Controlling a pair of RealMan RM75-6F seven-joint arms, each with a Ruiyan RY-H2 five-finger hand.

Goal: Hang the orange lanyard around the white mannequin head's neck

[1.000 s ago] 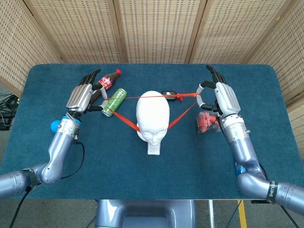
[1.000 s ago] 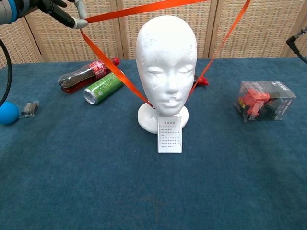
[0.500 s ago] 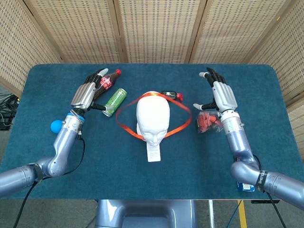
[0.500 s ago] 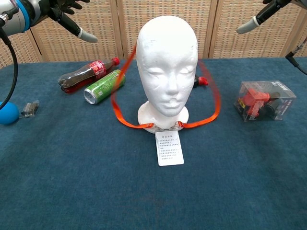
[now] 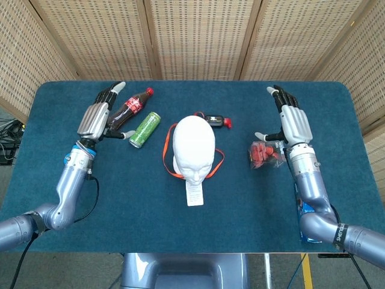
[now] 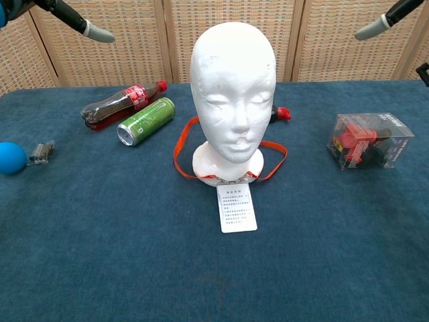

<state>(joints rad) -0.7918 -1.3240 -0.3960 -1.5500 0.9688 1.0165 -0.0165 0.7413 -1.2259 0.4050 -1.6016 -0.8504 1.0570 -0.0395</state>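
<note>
The white mannequin head (image 5: pixel 193 146) (image 6: pixel 232 100) stands upright mid-table. The orange lanyard (image 5: pixel 169 158) (image 6: pixel 178 149) lies looped around its neck, resting on the base, with a white card (image 5: pixel 195 194) (image 6: pixel 236 208) flat on the cloth in front. My left hand (image 5: pixel 97 116) hovers open to the left above the cola bottle, holding nothing; only a fingertip (image 6: pixel 96 31) shows in the chest view. My right hand (image 5: pixel 293 122) is open to the right above the clear box, a fingertip (image 6: pixel 373 27) visible in the chest view.
A cola bottle (image 5: pixel 129 106) (image 6: pixel 117 106) and a green can (image 5: pixel 145 128) (image 6: pixel 145 120) lie left of the head. A clear box with red parts (image 5: pixel 265 154) (image 6: pixel 367 139) sits right. A blue ball (image 6: pixel 10 157) and a small clip (image 6: pixel 41 151) lie far left. A black-red item (image 5: pixel 216 120) sits behind the head.
Both hands let go of the lanyard and drew outward. The strap dropped from a wide stretched loop to settle close around the neck, and the card slid forward.
</note>
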